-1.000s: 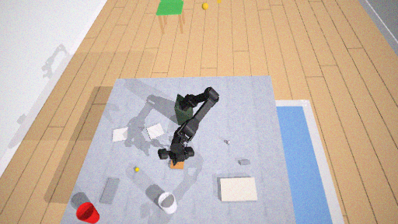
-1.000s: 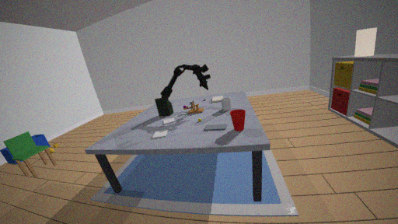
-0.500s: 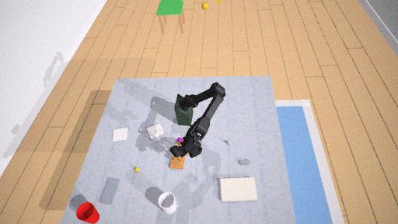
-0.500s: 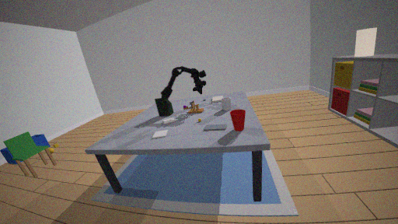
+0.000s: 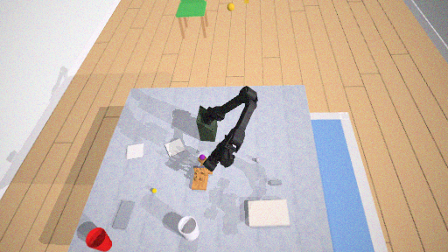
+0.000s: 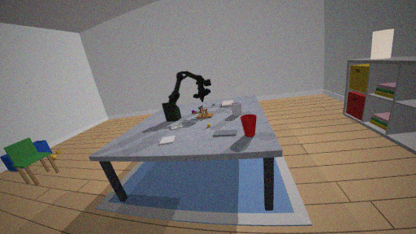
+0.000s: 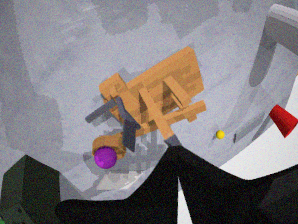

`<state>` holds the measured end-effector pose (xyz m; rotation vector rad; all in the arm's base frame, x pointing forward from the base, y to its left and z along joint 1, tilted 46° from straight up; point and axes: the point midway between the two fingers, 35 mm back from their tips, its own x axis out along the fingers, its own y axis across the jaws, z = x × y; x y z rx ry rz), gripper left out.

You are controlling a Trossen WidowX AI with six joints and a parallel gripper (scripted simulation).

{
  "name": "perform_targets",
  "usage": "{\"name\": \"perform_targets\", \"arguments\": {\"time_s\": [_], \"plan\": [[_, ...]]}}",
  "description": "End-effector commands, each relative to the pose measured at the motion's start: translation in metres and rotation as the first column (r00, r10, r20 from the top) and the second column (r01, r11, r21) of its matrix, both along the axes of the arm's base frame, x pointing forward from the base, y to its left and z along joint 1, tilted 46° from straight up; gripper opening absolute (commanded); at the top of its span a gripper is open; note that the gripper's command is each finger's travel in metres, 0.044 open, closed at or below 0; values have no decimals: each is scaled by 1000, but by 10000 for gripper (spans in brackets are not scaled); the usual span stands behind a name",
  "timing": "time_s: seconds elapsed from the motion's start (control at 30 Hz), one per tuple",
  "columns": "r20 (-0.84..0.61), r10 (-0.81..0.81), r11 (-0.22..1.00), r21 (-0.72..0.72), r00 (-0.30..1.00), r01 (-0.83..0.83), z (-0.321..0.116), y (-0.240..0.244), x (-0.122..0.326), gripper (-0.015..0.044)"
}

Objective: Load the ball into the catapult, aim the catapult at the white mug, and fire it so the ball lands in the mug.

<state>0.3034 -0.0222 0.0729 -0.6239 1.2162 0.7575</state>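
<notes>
The wooden catapult [image 5: 199, 183] [image 6: 205, 116] [image 7: 186, 65] stands on the table, with its base toward the white mug's side. The purple ball [image 5: 202, 157] [image 6: 193, 112] [image 7: 105, 157] rests in the cup at the end of its arm. The white mug [image 5: 191, 233] [image 6: 236, 109] stands upright near the table's front edge in the top view. My gripper [image 5: 208, 167] [image 6: 202, 100] [image 7: 174, 152] is shut, with nothing seen between the fingers. It is above the catapult; in the wrist view its tips overlap the end of a wooden crossbar, and contact cannot be told.
A yellow ball [image 5: 154, 191] [image 6: 209, 125] [image 7: 220, 134] lies between the catapult and a grey slab [image 5: 123, 214] [image 6: 225, 133]. A red cup [image 5: 99, 240] [image 6: 249, 126] [image 7: 284, 121] stands beyond the slab. A cream box [image 5: 268, 213] and small grey block [image 5: 274, 182] lie across the table.
</notes>
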Motion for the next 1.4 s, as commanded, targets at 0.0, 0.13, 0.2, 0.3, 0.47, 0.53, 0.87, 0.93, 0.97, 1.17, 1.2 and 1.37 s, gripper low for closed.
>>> {"name": "perform_targets", "arguments": {"time_s": [0.0, 0.13, 0.2, 0.3, 0.47, 0.53, 0.87, 0.93, 0.97, 1.17, 1.2, 1.37], "plan": [[-34, 139, 987, -75, 990, -141, -3, 8, -26, 0], [-73, 253, 957, -126, 965, -261, -7, 13, -47, 0], [-95, 309, 936, -149, 946, -320, -9, 16, -58, 0], [-129, 385, 898, -178, 914, -403, -12, 18, -73, 0], [-137, 402, 887, -184, 905, -422, -12, 18, -77, 0], [-137, 402, 887, -184, 905, -422, -12, 18, -77, 0], [-137, 402, 888, -184, 905, -422, -21, 25, -72, 0], [-137, 403, 888, -184, 905, -422, -23, 27, -71, 0], [-137, 403, 888, -184, 905, -422, -24, 28, -71, 0], [-136, 403, 888, -183, 905, -422, -31, 35, -68, 0], [-136, 403, 888, -183, 905, -422, -33, 36, -67, 0], [-136, 403, 888, -183, 905, -422, -38, 41, -65, 0]]}}
